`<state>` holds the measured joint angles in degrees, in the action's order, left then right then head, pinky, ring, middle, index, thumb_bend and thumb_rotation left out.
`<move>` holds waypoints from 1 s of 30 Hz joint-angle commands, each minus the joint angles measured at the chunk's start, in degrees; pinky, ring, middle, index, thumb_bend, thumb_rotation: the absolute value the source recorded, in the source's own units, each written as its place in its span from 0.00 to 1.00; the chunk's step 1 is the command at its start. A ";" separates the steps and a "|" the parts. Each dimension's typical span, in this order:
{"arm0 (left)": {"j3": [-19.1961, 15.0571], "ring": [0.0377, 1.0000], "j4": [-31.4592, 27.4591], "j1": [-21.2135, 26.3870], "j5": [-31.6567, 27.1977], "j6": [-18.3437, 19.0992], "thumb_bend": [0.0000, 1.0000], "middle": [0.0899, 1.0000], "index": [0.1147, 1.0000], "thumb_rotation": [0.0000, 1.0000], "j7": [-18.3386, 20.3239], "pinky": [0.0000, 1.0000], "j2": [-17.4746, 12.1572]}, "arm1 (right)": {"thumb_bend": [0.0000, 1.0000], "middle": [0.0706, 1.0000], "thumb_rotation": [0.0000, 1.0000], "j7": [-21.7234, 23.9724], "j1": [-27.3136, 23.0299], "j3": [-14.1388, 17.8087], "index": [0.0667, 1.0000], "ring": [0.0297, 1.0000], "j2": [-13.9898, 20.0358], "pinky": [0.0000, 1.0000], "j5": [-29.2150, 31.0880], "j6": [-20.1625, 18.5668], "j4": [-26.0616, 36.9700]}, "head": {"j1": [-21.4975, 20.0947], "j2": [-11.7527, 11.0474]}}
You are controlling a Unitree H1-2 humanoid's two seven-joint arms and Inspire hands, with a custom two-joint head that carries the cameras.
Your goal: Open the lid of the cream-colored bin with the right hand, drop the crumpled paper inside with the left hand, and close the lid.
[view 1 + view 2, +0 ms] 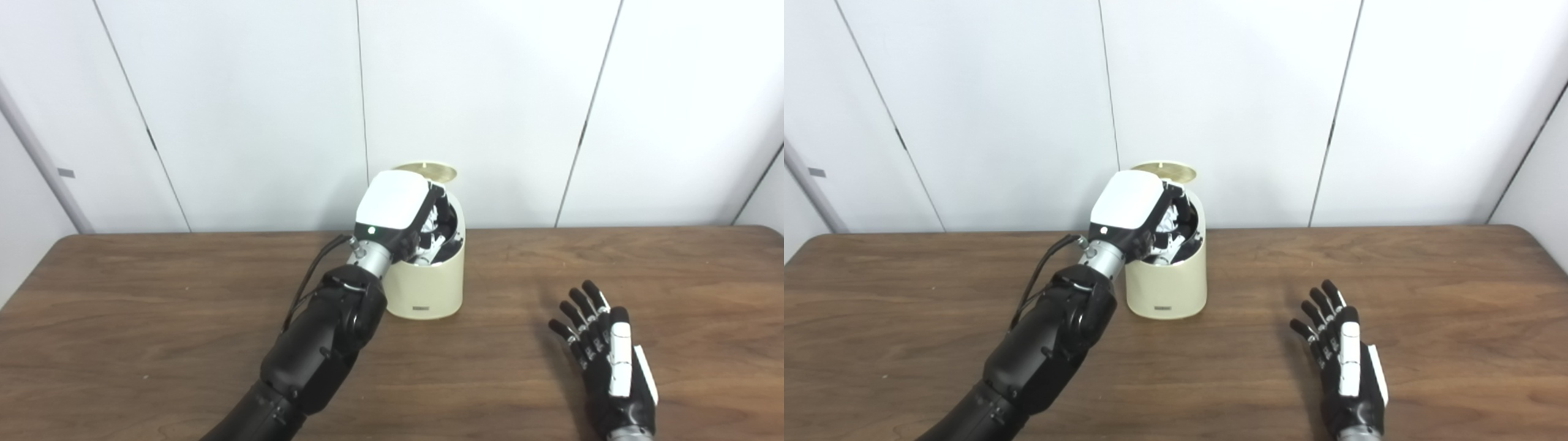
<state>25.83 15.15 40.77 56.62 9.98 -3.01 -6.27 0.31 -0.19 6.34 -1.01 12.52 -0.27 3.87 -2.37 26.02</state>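
The cream-colored bin (429, 288) stands at the middle back of the wooden table (153, 294). Its lid (427, 171) is swung up and open behind the mouth. My left hand (404, 214) reaches over the bin's mouth with its fingers curled down inside. They close around the white crumpled paper (1168, 219), which shows only partly between the fingers. My right hand (603, 349) lies flat near the table's front right, well away from the bin, fingers spread and empty.
White wall panels (490, 92) rise directly behind the table's back edge, close behind the bin. Bare tabletop lies to the left and right of the bin.
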 commanded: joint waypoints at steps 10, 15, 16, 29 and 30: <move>0.58 0.74 -2.54 2.49 3.14 2.16 0.93 0.74 0.65 0.08 2.10 0.68 -1.13 | 0.46 0.92 1.00 0.86 3.48 -0.54 0.93 0.90 -1.13 0.79 0.92 -0.68 -4.98 | 0.09 0.18; 1.06 0.75 -2.96 2.52 3.93 3.05 0.94 0.76 0.68 0.11 2.79 0.68 -1.35 | 0.46 0.91 1.00 0.91 3.38 -0.46 0.93 0.90 -1.03 0.79 1.02 -0.75 -5.13 | 0.19 0.16; 1.09 0.76 -3.05 2.50 4.08 3.21 0.95 0.77 0.69 0.12 2.95 0.67 -1.37 | 0.46 0.91 1.00 0.93 3.36 -0.49 0.93 0.90 -0.99 0.80 0.99 -0.75 -5.17 | 0.19 0.16; -0.37 0.74 -3.66 1.67 2.53 2.31 0.94 0.75 0.70 0.10 2.47 0.65 -0.94 | 0.44 0.92 1.00 0.95 3.56 -0.65 0.93 0.90 -0.78 0.80 0.77 -0.95 -4.94 | 0.30 0.39; -0.85 0.71 -3.73 1.52 1.75 2.14 0.92 0.73 0.68 0.07 2.22 0.63 -0.67 | 0.45 0.92 1.00 0.87 3.58 -0.65 0.94 0.90 -0.81 0.80 0.73 -1.03 -4.86 | 0.32 0.41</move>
<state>25.97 12.20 40.83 58.99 12.20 0.27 -6.85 0.30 -0.18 6.30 -0.90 12.61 -0.40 3.87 -2.02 26.37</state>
